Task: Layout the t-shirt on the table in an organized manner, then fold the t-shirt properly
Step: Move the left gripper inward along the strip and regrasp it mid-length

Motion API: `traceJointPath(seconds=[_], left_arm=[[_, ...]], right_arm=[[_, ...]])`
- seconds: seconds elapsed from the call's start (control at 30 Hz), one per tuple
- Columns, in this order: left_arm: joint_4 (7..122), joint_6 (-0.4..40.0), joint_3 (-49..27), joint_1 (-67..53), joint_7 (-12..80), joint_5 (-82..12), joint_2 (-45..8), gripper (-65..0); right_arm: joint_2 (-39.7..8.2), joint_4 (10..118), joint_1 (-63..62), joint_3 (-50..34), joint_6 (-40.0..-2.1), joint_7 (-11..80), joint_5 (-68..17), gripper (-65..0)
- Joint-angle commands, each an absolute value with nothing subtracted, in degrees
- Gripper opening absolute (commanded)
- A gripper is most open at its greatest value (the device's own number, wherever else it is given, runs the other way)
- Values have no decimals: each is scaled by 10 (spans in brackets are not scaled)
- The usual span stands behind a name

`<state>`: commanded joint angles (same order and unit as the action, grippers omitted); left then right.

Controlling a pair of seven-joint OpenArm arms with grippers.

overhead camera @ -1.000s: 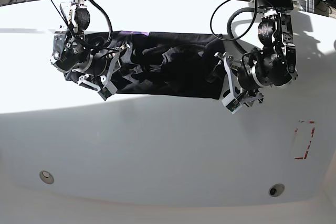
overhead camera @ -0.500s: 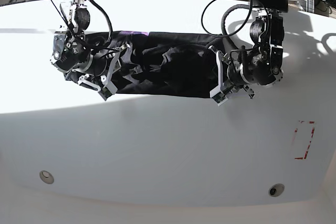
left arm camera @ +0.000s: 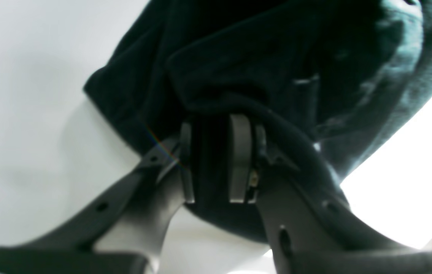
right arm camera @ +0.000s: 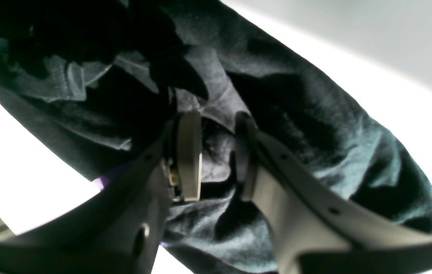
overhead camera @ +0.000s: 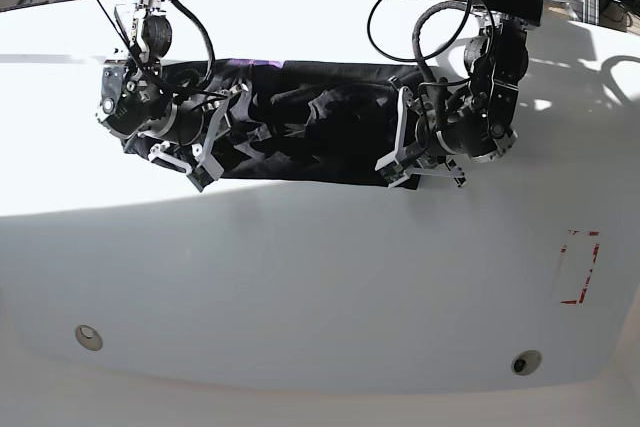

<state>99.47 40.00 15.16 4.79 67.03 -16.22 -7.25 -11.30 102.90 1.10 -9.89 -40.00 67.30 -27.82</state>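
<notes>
Base view shows the two arms reaching down from the top of the frame, one at each end of the t-shirt (overhead camera: pixel 310 132). The black shirt lies in a long, wrinkly band across the upper middle of the white table (overhead camera: pixel 320 277). A bit of purple shows at its top edge.

The right gripper (overhead camera: pixel 210 142) sits at the left end of the shirt, bent low with its fingers pointing toward the middle of the frame. The left gripper (overhead camera: pixel 395 147) sits at the right end of the shirt, also bent low over the cloth's edge.

Left wrist view shows the left gripper (left arm camera: pixel 210 160) from close up. Its two fingers stand near each other with dark cloth showing through the open gap between them. The shirt bunches above the fingers and fills the upper right of the frame.

Right wrist view shows the right gripper (right arm camera: pixel 218 156) with a small gap between its fingers. Cloth sits in that gap, and the fingers press on a fold of it. The shirt spreads across most of the frame, with white table at the lower left and upper right.

A red dashed mark (overhead camera: pixel 578 267) is at the right of the table, well apart from the shirt.
</notes>
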Motion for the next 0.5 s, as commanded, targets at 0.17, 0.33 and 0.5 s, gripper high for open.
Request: traceJointPath(seconds=[0.17, 0.33, 0.5], left_arm=[[1018, 400, 203, 50, 670, -186, -73, -546], [1043, 400, 252, 51, 670, -203, -73, -544], [1062, 400, 272, 51, 670, -218, -73, -544]], right_arm=[[-109, 1029, 9, -99, -400, 673, -277, -498], [-102, 1029, 9, -99, -400, 673, -276, -498], [-102, 1029, 9, -99, -400, 673, -276, -498]])
